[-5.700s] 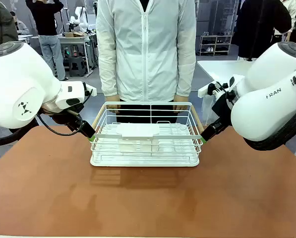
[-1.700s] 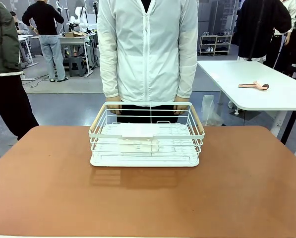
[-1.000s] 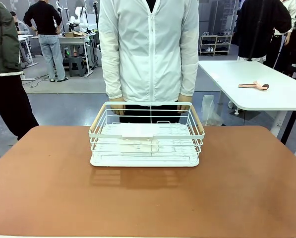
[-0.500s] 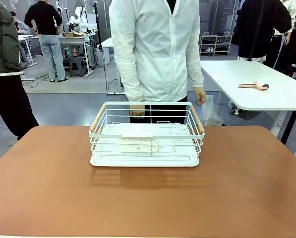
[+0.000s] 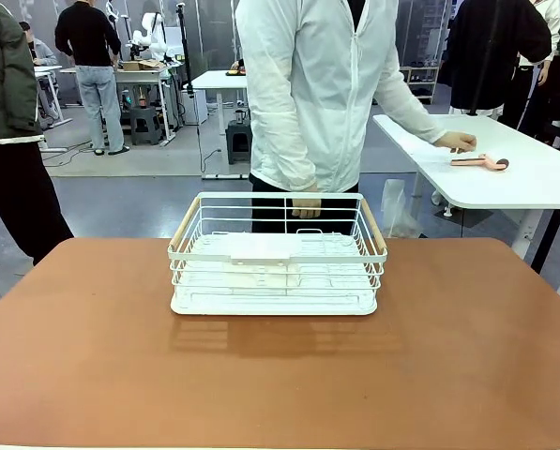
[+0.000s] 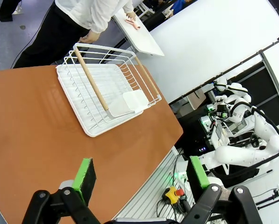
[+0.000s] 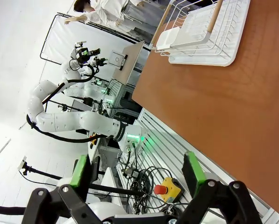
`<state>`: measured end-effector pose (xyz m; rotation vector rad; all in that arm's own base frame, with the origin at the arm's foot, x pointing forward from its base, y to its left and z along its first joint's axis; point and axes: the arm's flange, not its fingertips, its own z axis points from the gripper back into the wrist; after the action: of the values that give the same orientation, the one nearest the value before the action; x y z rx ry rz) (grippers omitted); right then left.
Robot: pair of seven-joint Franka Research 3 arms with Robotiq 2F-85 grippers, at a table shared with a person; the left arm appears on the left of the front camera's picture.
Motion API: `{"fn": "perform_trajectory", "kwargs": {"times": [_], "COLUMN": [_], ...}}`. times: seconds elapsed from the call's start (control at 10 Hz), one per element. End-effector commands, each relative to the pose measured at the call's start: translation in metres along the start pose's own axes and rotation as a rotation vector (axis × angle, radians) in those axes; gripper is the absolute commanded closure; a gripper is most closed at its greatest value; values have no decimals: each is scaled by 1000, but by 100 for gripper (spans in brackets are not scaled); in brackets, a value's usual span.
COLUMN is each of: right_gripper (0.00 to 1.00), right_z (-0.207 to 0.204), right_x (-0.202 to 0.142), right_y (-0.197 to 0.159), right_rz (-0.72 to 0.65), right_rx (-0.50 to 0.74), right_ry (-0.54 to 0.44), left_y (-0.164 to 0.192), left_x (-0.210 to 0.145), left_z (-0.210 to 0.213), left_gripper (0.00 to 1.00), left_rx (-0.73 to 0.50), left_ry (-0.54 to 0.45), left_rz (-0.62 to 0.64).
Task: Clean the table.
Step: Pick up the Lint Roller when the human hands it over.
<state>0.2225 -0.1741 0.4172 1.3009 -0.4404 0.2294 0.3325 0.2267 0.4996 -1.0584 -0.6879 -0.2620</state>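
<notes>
- Arms: both have pulled back from the ends of the white wire basket (image 5: 214,279), which they flanked a few seconds ago. The basket has not shifted.
- Left gripper (image 6: 141,173): the claw is spread wide with nothing between the green pads, high above the near part of the table.
- Right gripper (image 7: 136,169): likewise spread wide and empty, held off the table's edge.
- Task item: the large reddish-brown matte table with rounded corners (image 5: 280,384) fills the foreground of the front view. The basket sits at the middle of its far half, and the rest of the surface is bare.
- Person (image 5: 317,94): half a second ago they stood square behind the basket. They have now stepped towards the robot's right.
- One hand (image 5: 460,142) is stretched out to the handle end of a small pink handled tool (image 5: 486,162) lying on the white side table (image 5: 542,187). Whether the tool is gripped cannot be told.
- The other hand (image 5: 306,202) hangs just behind the basket's far rim.
- Assessment: the robot's part with the basket looks finished for now. The person appears to be fetching a cleaning tool, so the wiping itself has probably not begun.
- Risk: the basket covers part of the surface to be cleaned.
</notes>
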Motion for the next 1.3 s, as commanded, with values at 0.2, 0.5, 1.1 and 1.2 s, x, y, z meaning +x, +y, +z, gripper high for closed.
{"fn": "perform_trajectory", "kwargs": {"times": [0.2, 0.5, 1.1, 1.2], "right_gripper": [0, 0, 0, 0], "right_z": [1, 1, 1, 1], "right_x": [0, 0, 0, 0], "right_y": [2, 2, 2, 2], "right_rz": [8, 8, 8, 8], "right_rx": [1, 1, 1, 1], "right_ry": [-3, -3, -3, -3], "left_y": [0, 0, 0, 0], "left_x": [0, 0, 0, 0], "left_z": [2, 2, 2, 2], "left_gripper": [0, 0, 0, 0], "left_rx": [-5, -5, -5, -5], "left_ry": [-8, -8, -8, -8], "left_rz": [-3, -3, -3, -3]}}
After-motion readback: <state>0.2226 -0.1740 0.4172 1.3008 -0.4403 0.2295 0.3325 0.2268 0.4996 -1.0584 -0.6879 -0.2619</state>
